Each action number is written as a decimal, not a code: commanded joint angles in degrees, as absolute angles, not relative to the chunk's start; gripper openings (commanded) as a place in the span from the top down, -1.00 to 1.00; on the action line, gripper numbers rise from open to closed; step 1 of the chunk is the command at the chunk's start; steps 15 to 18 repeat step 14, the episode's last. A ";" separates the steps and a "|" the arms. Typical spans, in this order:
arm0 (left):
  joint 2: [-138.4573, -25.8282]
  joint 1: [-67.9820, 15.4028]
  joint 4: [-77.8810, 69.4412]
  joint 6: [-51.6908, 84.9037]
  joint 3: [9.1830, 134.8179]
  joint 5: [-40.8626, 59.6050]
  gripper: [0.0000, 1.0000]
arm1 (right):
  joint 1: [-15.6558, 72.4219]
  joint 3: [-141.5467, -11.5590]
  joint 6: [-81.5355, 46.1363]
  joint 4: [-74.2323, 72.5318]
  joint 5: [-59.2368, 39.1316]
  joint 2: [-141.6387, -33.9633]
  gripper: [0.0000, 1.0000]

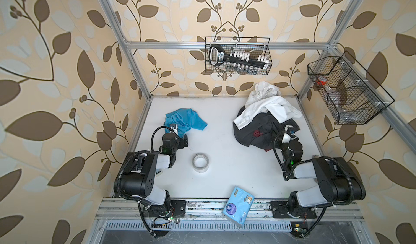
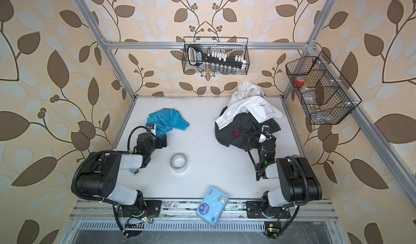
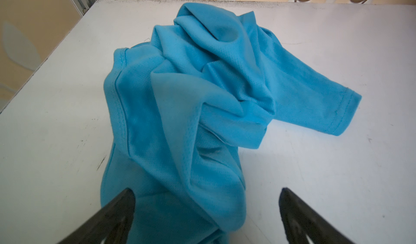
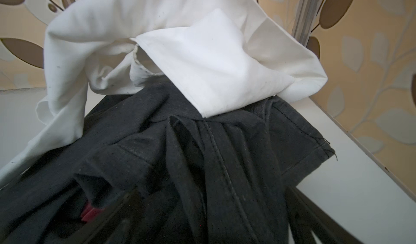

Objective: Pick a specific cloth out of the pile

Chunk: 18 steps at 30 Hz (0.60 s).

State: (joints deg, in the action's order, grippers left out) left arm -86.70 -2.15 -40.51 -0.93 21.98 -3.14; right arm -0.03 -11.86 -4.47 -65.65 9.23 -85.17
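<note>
Risk at the cloth: the near folds of the plain turquoise-blue soft fabric cloth (image 3: 180,110) lie between the jaws of the left gripper (image 3: 206,190). If that gripper pulls away low, a finger could catch a fold and drag the cloth.
Risk at the pile: the right gripper (image 4: 212,190) straddles the dark grey-black garment with a red patch (image 4: 202,159). Closing here would take the wrong piece, and a tug might tip the crumpled white shirt (image 4: 202,58) off the heap.
Left arm pose: elbow folded back and the wrist reaching forward and low over the white table (image 1: 225,146).
Right arm pose: folded much the same, with the wrist dipped into the near edge of the pile (image 1: 267,119).
Left gripper: jaws wide apart, clamped on nothing.
Right gripper: jaws spread fully, with dark fabric between them but not pinched.
Cloth: just ahead of the left gripper and well apart from the pile. I'd judge it already separated.
Pile: directly ahead of the right gripper, white over dark.
Tape roll: the whitish ring of tape (image 1: 201,161) sits behind and beside the left gripper, clear of it.
</note>
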 commanded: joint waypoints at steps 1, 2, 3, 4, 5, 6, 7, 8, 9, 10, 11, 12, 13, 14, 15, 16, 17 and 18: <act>-85.95 -1.67 -41.66 -0.49 22.59 -2.48 -0.98 | -0.27 -11.99 -5.95 -67.14 12.45 -85.61 -0.99; -85.87 -1.68 -41.66 -0.44 22.59 -2.40 -0.98 | -0.26 -11.84 -6.25 -67.27 12.93 -85.41 -0.99; -85.93 -1.67 -41.66 -0.44 22.60 -2.50 -0.98 | -0.22 -11.94 -6.20 -67.35 13.01 -85.56 -0.99; -85.90 -1.67 -41.66 -0.44 22.60 -2.46 -0.98 | -0.15 -11.82 -6.15 -67.33 13.11 -85.43 -0.99; -85.88 -1.67 -41.67 -0.46 22.60 -2.46 -0.98 | -0.09 -11.95 -6.15 -67.34 13.18 -85.51 -0.99; -85.94 -1.67 -41.66 -0.44 22.59 -2.52 -0.98 | -0.10 -11.83 -6.15 -67.32 13.21 -85.51 -0.99; -85.95 -1.68 -41.66 -0.44 22.59 -2.43 -0.98 | -0.09 -11.95 -6.15 -67.33 13.18 -85.47 -0.99; -85.92 -1.67 -41.66 -0.44 22.59 -2.48 -0.98 | -0.09 -11.95 -6.15 -67.31 13.18 -85.52 -0.99; -85.92 -1.69 -41.66 -0.44 22.59 -2.49 -0.98 | -0.10 -11.99 -6.16 -67.32 13.20 -85.60 -0.99; -85.95 -1.68 -41.66 -0.44 22.61 -2.45 -0.98 | -0.11 -11.96 -6.16 -67.32 13.18 -85.63 -0.99; -85.92 -1.67 -41.66 -0.44 22.59 -2.46 -0.98 | -0.09 -12.00 -6.15 -67.32 13.21 -85.61 -0.99; -85.94 -1.67 -41.66 -0.44 22.59 -2.49 -0.98 | -0.09 -12.02 -6.15 -67.32 13.18 -85.63 -0.99; -85.92 -1.67 -41.66 -0.45 22.62 -2.45 -0.98 | -0.09 -11.95 -6.15 -67.32 13.18 -85.52 -0.99; -85.95 -1.68 -41.66 -0.44 22.59 -2.46 -0.98 | -0.09 -11.95 -6.15 -67.31 13.18 -85.51 -0.99; -85.95 -1.68 -41.66 -0.44 22.59 -2.46 -0.98 | -0.09 -11.95 -6.15 -67.31 13.18 -85.51 -0.99; -85.95 -1.68 -41.66 -0.44 22.59 -2.46 -0.98 | -0.09 -11.95 -6.15 -67.31 13.18 -85.51 -0.99; -85.95 -1.68 -41.66 -0.44 22.59 -2.46 -0.98 | -0.09 -11.95 -6.15 -67.31 13.18 -85.51 -0.99; -85.95 -1.68 -41.66 -0.44 22.59 -2.46 -0.98 | -0.09 -11.95 -6.15 -67.31 13.18 -85.51 -0.99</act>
